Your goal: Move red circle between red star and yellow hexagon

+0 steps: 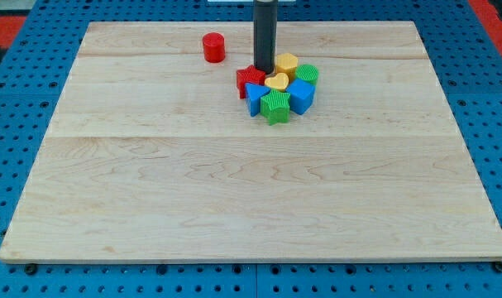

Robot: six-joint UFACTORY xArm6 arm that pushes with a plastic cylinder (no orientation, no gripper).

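The red circle [213,47] stands alone near the view's top, left of the rod. The red star [250,80] sits at the left edge of a tight cluster of blocks. The yellow hexagon [286,63] sits at the cluster's top. My tip [263,69] rests between the red star and the yellow hexagon, at the top of the cluster, about 60 pixels right of the red circle and a little lower. The dark rod rises straight up out of the view.
The cluster also holds a yellow heart [276,82], a green block [307,74] at the right, a green block [275,107] at the bottom, a blue block [255,98] and a blue block [301,96]. The wooden board [234,190] lies on a blue perforated table.
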